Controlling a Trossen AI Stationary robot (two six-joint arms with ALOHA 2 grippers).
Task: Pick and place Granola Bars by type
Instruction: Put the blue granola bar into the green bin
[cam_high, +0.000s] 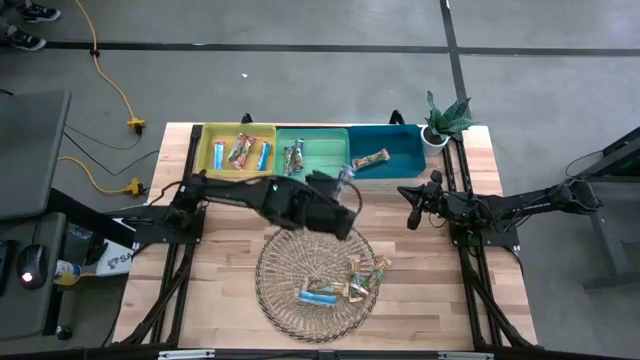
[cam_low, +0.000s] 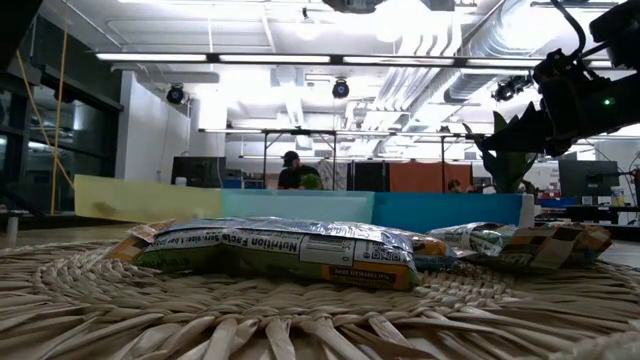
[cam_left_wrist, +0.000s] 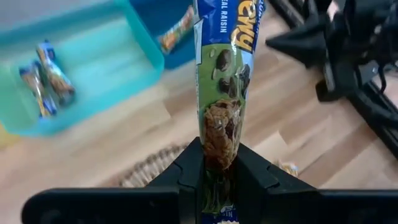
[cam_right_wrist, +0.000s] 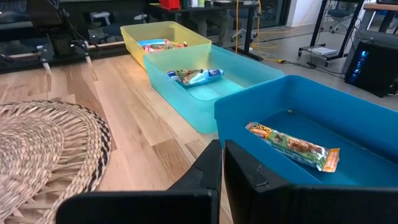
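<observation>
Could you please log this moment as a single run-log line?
left gripper: jaws shut on green-and-blue granola bar, above table between wicker plate and bins | right gripper: jaws shut, empty, waiting beside blue bin

A light wooden table (cam_high: 220, 290) carries everything. Along its far edge three rectangular bins sit side by side, touching: a yellow bin (cam_high: 207, 150), a green bin (cam_high: 325, 140) in the middle and a teal bin (cam_high: 400, 140). Just beside the teal bin, at the corner, stands a small potted plant (cam_high: 443, 122). Nearer the front lies a round woven wicker plate (cam_high: 285, 285)
</observation>
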